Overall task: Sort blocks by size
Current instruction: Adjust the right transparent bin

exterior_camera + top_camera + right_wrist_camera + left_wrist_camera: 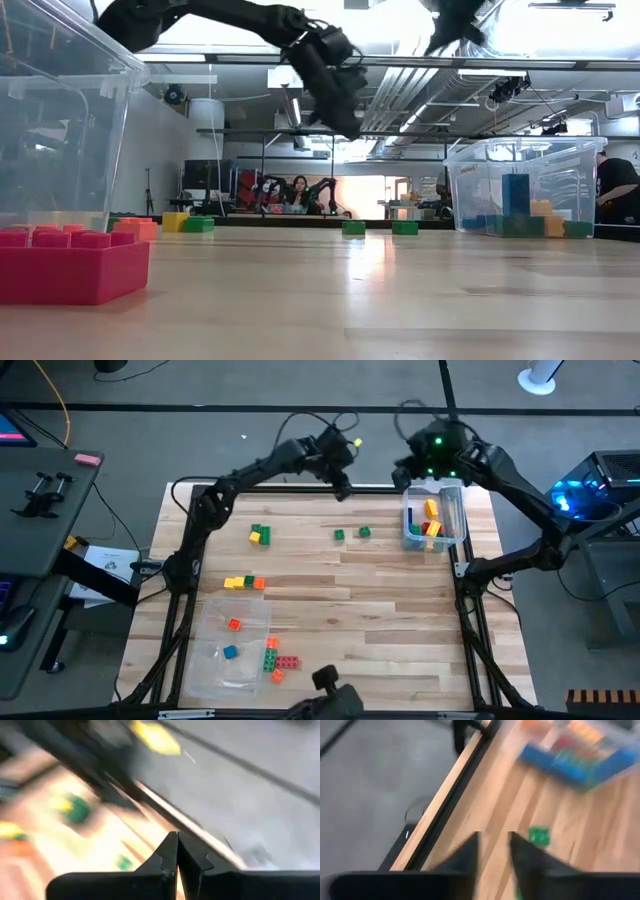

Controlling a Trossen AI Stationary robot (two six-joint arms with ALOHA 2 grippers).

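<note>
Loose blocks lie flat on the wooden table: two small green ones (pixel 340 534) (pixel 363 532), a green and yellow pair (pixel 260 535), and a yellow and orange row (pixel 243 582). More blocks (pixel 280 658) lie by the near-left clear bin (pixel 215 665), which holds an orange block (pixel 234 624) and a blue one (pixel 230 652). My left gripper (pixel 343 488) hangs open and empty above the table's far edge, and a green block (pixel 538 835) lies just beyond its fingers. My right gripper (pixel 177 836) is shut and empty, raised near the far-right bin (pixel 455 532).
The far-right clear bin holds several blocks in red, yellow, orange and blue (pixel 432 520). In the low view a red block (pixel 70 265) and the near bin's wall (pixel 60 100) stand close by. Bare wood (pixel 380 610) fills the table's middle and right.
</note>
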